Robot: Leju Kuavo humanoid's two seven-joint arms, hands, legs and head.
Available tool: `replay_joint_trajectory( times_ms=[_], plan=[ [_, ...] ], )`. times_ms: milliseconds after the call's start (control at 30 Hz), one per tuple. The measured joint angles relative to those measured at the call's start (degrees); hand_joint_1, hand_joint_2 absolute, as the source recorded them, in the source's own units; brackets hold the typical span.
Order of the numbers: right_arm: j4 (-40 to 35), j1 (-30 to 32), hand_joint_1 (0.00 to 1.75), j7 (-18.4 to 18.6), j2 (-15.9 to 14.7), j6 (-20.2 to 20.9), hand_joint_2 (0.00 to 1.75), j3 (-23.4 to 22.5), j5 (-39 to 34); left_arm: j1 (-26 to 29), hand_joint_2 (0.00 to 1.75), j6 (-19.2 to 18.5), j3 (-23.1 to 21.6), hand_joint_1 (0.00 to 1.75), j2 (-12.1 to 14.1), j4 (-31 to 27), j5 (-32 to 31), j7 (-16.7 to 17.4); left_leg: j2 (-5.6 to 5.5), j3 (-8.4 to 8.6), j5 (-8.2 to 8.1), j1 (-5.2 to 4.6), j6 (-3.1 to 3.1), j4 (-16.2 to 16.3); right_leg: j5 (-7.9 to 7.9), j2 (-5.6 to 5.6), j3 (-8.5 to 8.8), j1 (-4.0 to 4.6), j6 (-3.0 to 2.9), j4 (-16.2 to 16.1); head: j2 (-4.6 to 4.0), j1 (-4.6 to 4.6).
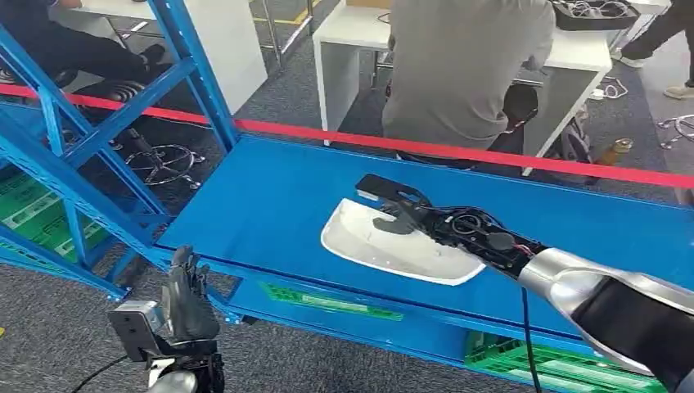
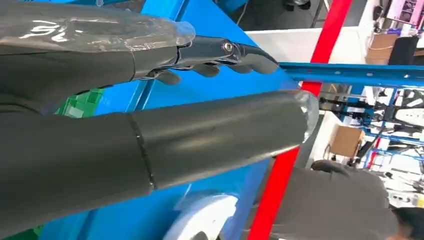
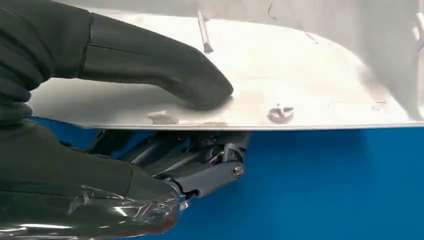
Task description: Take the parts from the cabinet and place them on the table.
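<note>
1. A white moulded part point(image 1: 393, 246) lies on the blue shelf point(image 1: 270, 196) of the cabinet, near the shelf's front edge, in the head view.
2. The right hand point(image 1: 417, 214) reaches over the part from the right, with its silver arm point(image 1: 606, 299) coming in low on that side.
3. In the right wrist view the thumb point(image 3: 165, 65) presses on the upper face of the part point(image 3: 310, 85), and the darker fingers point(image 3: 210, 172) sit under its edge, so the right hand point(image 3: 150, 125) pinches the part between them.
4. The part's edge stands just above the blue surface in that view; whether the rest of it touches the shelf I cannot tell.
5. The left hand point(image 1: 187, 299) hangs low, in front of the shelf's left corner, above the grey carpet point(image 1: 49, 327).
6. In the left wrist view the left hand point(image 2: 200, 95) holds nothing; its thumb and fingers point(image 2: 235, 52) are stretched out and apart.
7. A red tape point(image 1: 458, 151) runs along behind the shelf.
8. Behind it, a person in a grey top point(image 1: 458, 65) sits at a white table point(image 1: 352, 33).
9. Green crates point(image 1: 556, 364) sit on the level below.
</note>
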Motion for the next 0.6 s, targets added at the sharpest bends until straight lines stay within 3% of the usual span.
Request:
replay_joint_trajectory(
  times_ms=[233, 600],
  plan=[
    [0.2, 0.0, 1.75, -1.3, 0.0, -1.6, 1.75, 0.2, -0.9, 0.0, 0.0, 0.1, 0.0, 0.0, 0.0, 0.0, 0.2, -0.2, 0.0, 0.0, 0.0, 0.0, 0.0, 0.0, 0.0, 0.07, 0.0, 0.0, 0.0, 0.0, 0.0, 0.0],
    [-3.4, 3.5, 1.75, -6.1, -2.1, -9.7, 1.75, -2.9, -5.3, 0.3, 0.0, 0.4, 0.0, 0.0, 0.3, 0.0, -0.2, -0.9, 0.0, -0.02, -0.01, 0.0, 0.01, 0.1, 0.01, 0.06, 0.0, 0.0, 0.02, 0.0, 0.0, 0.02]
  ],
)
